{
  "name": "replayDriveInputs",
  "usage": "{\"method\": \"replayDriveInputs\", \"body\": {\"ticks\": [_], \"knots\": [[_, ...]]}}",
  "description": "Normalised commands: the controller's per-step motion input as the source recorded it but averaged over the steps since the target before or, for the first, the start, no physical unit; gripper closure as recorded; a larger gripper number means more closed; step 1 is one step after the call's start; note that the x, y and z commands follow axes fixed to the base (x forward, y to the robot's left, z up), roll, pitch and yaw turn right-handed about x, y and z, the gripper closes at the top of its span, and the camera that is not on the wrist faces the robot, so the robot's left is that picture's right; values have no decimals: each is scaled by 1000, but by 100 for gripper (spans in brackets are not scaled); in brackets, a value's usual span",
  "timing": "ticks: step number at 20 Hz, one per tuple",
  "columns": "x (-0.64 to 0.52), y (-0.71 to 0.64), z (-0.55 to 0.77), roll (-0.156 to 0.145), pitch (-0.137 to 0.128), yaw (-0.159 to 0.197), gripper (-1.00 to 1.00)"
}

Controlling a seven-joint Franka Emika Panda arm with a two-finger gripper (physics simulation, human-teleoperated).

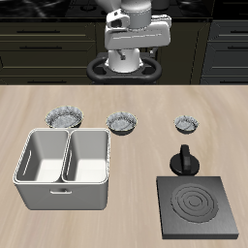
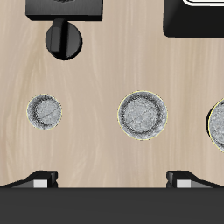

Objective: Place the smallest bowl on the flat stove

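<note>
The smallest bowl (image 1: 187, 122), silvery with a fluted rim and grey inside, stands on the table behind the stove's black knob (image 1: 184, 160). It also shows in the wrist view (image 2: 44, 111). The flat stove (image 1: 199, 206) is a dark square plate with spiral rings at the table's front edge; its edge shows in the wrist view (image 2: 66, 9). My gripper (image 2: 112, 179) is open and empty, held high near the table's back, roughly over the middle bowl (image 2: 143, 115). My arm (image 1: 136, 34) is at the back.
Two wider fluted bowls (image 1: 122, 122) (image 1: 64, 117) stand in the same row as the smallest one. A two-compartment grey box (image 1: 63, 167) stands in front of them, beside the stove. Dark cabinets run behind the table.
</note>
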Motion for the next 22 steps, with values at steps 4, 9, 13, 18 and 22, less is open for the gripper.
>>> {"method": "replayDriveInputs", "body": {"ticks": [4,9,13,18,22], "knots": [[46,338,8,5,-7,-3,-100],[105,577,-66,8,11,8,-100],[49,238,-4,-23,-6,-13,-100],[123,445,-7,-18,18,-28,-100],[57,254,-59,-13,2,6,-100]]}}
